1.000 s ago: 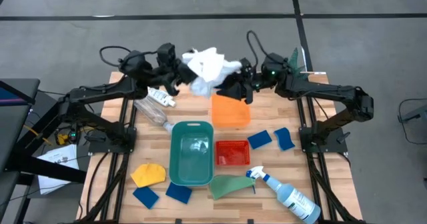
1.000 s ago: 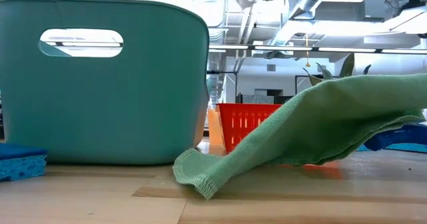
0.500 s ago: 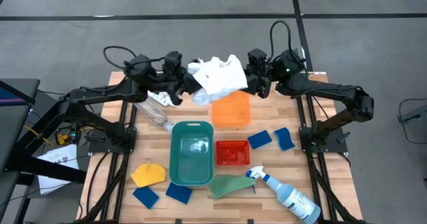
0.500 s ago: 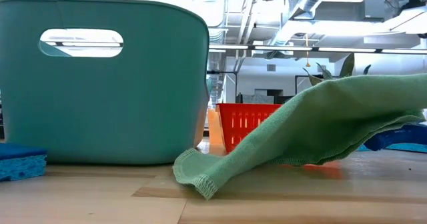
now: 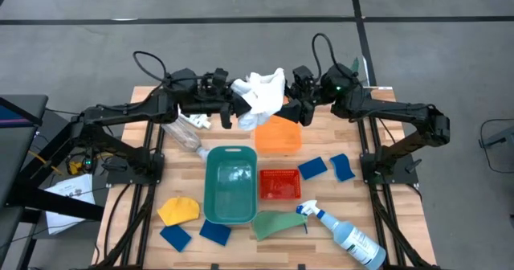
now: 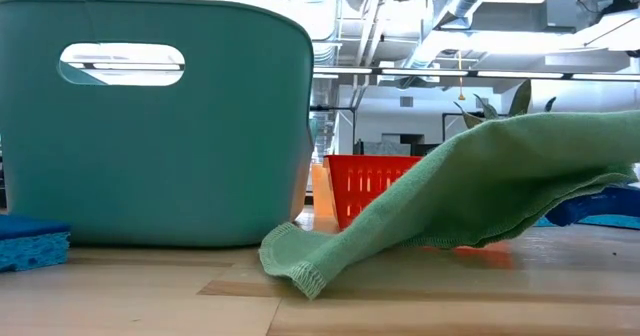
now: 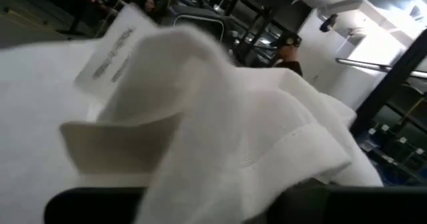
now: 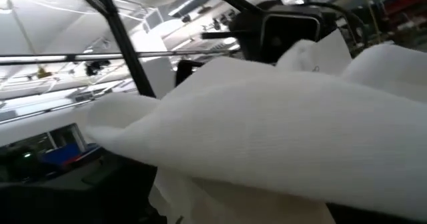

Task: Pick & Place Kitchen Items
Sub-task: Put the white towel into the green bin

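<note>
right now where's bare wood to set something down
Bare table: between the blue sponges and the spray bottle, and left of the teal bin above the yellow cloth. The far edge is crowded: both grippers, white cloth, orange container.

In the high view, the table (image 5: 152, 222) fills the middle of the frame. The tub (image 5: 230, 183) stands at the centre, and the small basket (image 5: 280, 184) is just right of it. Above the basket lies the orange bowl (image 5: 278, 133). The cloth held up (image 5: 261, 96) is at the upper centre, between the left gripper (image 5: 233, 112) and the right gripper (image 5: 294, 103). Left of the tub, a bottle (image 5: 183, 133) lies on its side. Two sponges (image 5: 316, 168) lie right of the basket, and two more (image 5: 175, 237) at the lower left. A folded cloth (image 5: 179, 210) is left of the tub, another cloth (image 5: 277, 223) below the basket, and the spray bottle (image 5: 345, 234) at the lower right.
</note>
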You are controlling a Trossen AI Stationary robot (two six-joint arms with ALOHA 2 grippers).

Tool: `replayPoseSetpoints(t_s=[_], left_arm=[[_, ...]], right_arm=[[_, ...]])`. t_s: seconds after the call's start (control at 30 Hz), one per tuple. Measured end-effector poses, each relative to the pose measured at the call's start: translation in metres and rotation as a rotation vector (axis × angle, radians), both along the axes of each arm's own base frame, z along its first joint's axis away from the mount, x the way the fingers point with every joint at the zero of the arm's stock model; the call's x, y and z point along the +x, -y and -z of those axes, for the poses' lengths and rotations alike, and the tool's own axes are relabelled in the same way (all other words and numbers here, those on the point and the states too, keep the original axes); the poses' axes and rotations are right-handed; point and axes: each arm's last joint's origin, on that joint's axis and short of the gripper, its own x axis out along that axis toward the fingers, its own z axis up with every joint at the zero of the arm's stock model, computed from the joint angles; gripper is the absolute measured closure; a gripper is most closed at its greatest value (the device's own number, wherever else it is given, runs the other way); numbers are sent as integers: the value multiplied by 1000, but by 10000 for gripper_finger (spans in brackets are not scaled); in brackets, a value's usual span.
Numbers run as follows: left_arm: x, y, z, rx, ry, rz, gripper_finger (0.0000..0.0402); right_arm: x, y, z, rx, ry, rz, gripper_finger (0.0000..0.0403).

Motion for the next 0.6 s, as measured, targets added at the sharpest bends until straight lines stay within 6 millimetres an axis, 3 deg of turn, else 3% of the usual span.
replayPoseSetpoints(t_s=[0.27, 0.43, 0.6], left_arm=[[8, -1, 9, -8, -42, -1, 389], [10, -2, 11, -9, -49, -6, 389], [10, -2, 11, -7, -49, -5, 388]], right_arm=[[2, 2, 6, 32, -62, 38, 65], [2, 3, 6, 35, -62, 43, 121], [2, 3, 6, 43, -66, 43, 201]])
